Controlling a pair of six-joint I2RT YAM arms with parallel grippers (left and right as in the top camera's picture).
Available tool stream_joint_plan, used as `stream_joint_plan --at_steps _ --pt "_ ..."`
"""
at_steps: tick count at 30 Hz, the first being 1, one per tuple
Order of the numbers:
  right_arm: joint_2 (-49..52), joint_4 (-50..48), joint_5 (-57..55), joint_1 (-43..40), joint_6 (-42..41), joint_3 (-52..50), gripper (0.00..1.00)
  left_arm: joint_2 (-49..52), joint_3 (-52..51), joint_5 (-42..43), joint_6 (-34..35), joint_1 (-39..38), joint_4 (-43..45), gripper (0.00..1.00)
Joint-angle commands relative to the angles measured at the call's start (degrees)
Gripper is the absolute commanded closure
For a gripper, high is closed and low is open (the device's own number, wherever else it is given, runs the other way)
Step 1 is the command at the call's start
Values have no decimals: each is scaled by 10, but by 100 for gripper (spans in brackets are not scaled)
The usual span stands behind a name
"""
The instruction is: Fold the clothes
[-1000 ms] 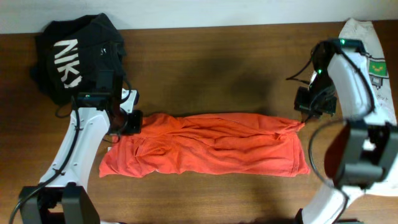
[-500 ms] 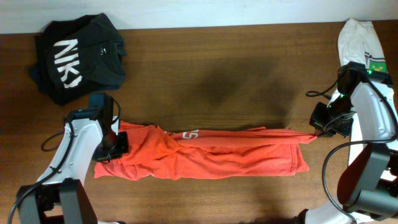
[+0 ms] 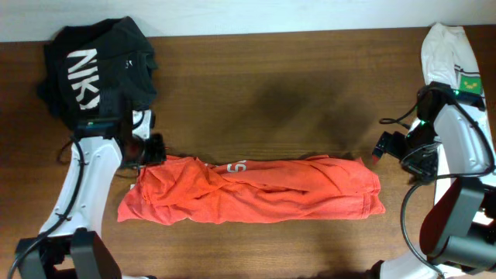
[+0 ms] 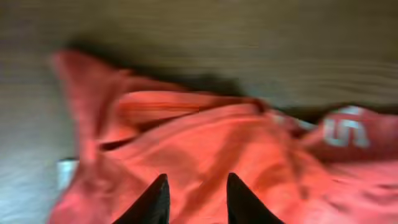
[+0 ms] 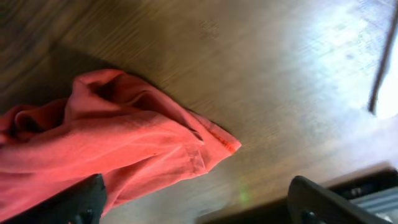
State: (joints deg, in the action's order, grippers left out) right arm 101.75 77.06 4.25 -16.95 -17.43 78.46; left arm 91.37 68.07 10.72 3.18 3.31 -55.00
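We have just released the orange-red T-shirt (image 3: 256,190), its fold laid: right gripper (image 3: 381,147) at three o'clock gapes, left gripper (image 3: 155,147) at nine o'clock apparently parted.

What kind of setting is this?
Probably a robot workbench for laundry folding: a wooden table, an orange-red T-shirt lying between the left arm and right arm, and a black garment and a white garment at the far corners.
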Motion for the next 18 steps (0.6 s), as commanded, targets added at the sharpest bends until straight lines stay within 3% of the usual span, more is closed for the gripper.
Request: stream_joint_plan --at_steps 1,2,3,5,9,14,18 --pt "1 -11 31 61 11 -3 37 15 -21 76 -13 -33 10 83" --pt "1 -18 31 86 9 -4 53 31 -32 76 -13 -47 21 92" --pt "1 -26 31 108 9 -4 63 46 -39 76 -13 -57 33 97" --pt "1 -39 31 148 9 -5 82 81 -46 76 -13 -70 47 99" --pt "2 -97 31 196 8 -51 87 152 -48 51 19 -57 46 99" --pt "5 -225 26 178 6 -143 84 186 -73 -47 31 11 42 99" --pt "40 -290 26 165 4 -174 91 186 -97 -95 45 81 57 99"
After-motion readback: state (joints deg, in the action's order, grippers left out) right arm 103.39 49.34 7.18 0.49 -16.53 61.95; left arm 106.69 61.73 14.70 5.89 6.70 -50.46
